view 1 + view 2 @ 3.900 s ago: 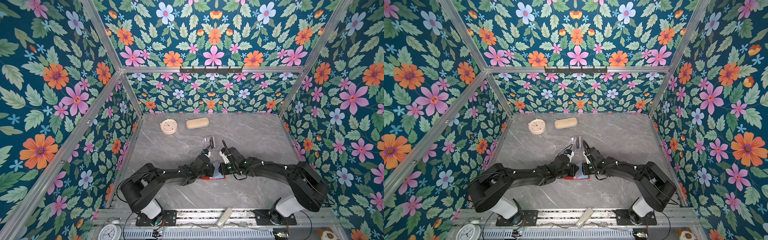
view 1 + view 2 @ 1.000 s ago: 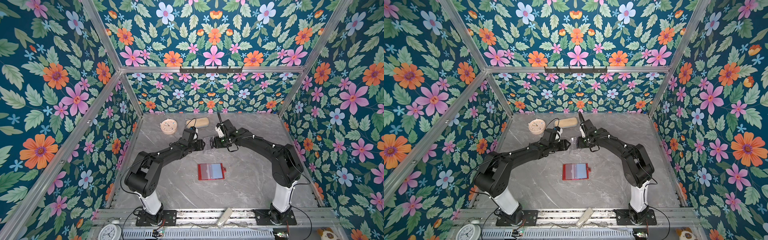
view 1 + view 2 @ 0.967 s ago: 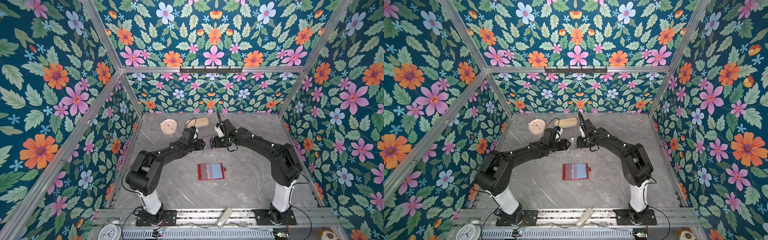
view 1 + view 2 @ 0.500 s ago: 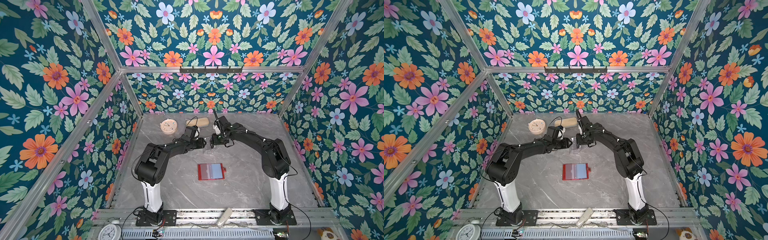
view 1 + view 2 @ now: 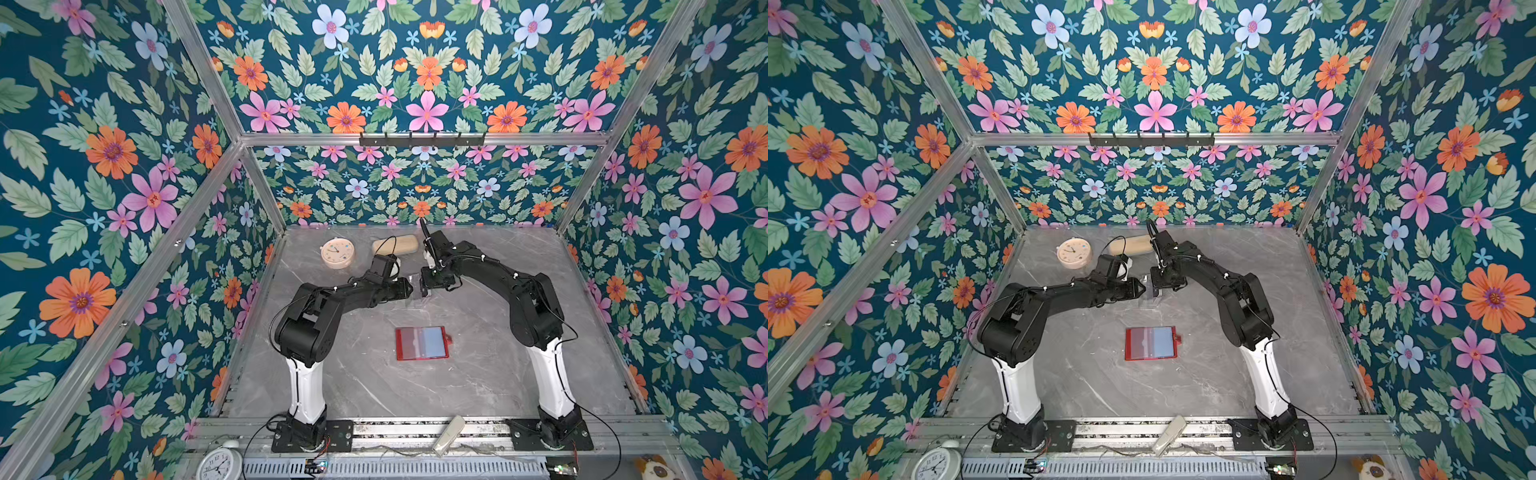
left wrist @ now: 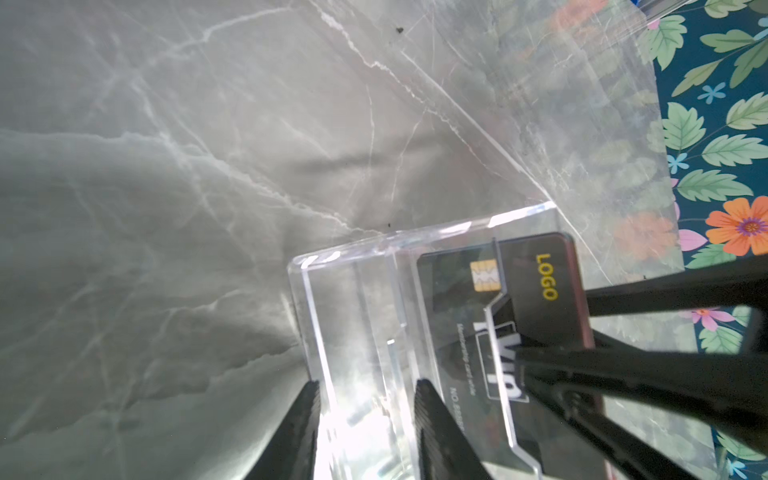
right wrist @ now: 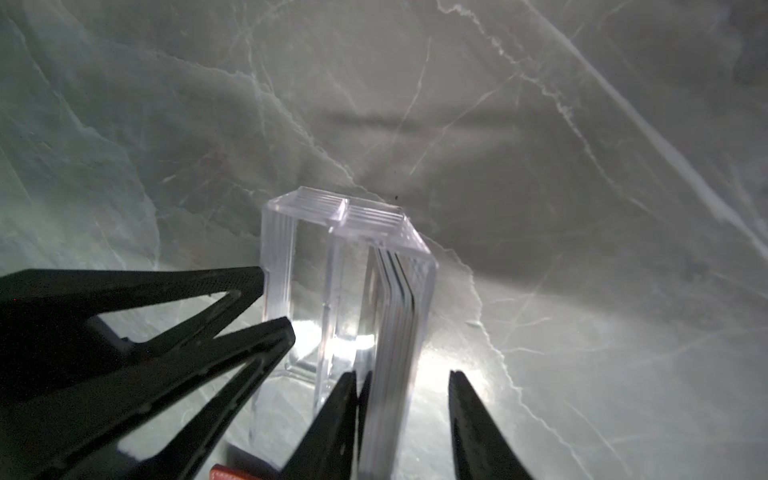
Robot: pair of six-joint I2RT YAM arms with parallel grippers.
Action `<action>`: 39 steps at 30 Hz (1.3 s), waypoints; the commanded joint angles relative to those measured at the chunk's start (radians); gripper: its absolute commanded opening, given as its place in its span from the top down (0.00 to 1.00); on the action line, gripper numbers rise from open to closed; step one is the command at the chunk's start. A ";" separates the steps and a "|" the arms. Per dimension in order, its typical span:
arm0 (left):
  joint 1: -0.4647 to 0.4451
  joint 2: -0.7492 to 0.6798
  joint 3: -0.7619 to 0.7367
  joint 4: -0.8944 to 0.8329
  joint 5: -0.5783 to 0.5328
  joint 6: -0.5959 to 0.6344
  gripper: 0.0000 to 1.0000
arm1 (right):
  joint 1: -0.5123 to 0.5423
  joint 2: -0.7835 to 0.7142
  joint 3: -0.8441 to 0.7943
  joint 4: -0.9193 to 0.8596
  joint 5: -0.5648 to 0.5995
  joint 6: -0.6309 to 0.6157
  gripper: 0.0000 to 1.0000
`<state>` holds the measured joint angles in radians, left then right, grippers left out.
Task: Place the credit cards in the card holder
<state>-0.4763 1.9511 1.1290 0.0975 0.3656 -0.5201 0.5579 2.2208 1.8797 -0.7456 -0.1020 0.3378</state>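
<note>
One clear card holder (image 6: 353,332) stands on the tabletop (image 5: 478,386), nearer the back edge. Several credit cards stand upright in it, a dark one on the outside. One red case with a pinkish and a blue part lies nearer the front edge. The left gripper (image 6: 365,384) seems pinched on the holder's empty compartment. The right gripper (image 7: 403,374) stands narrow astride the cards, with a gap on one side. One round clock (image 5: 337,252) and one beige block (image 5: 395,245) sit by the back edge.

Several credit cards (image 6: 536,291) (image 5: 405,343) (image 5: 432,341), one red case, one card holder (image 6: 353,311), two clocks (image 5: 337,252) (image 5: 219,464), two arms (image 5: 332,296) (image 5: 498,270), one tan block (image 5: 395,245)
</note>
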 commanded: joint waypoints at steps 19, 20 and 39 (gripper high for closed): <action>-0.001 0.019 -0.046 0.015 -0.075 -0.069 0.63 | 0.022 0.087 0.158 -0.176 0.117 0.009 0.64; -0.001 0.020 -0.048 0.015 -0.076 -0.070 0.63 | 0.023 0.089 0.160 -0.181 0.121 0.009 0.64; -0.001 0.025 -0.049 0.009 -0.094 -0.076 0.64 | 0.042 0.103 0.244 -0.254 0.156 -0.006 0.68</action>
<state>-0.4789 1.9625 1.0855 0.1902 0.3546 -0.6029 0.5957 2.3177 2.1132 -0.9646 0.0227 0.3374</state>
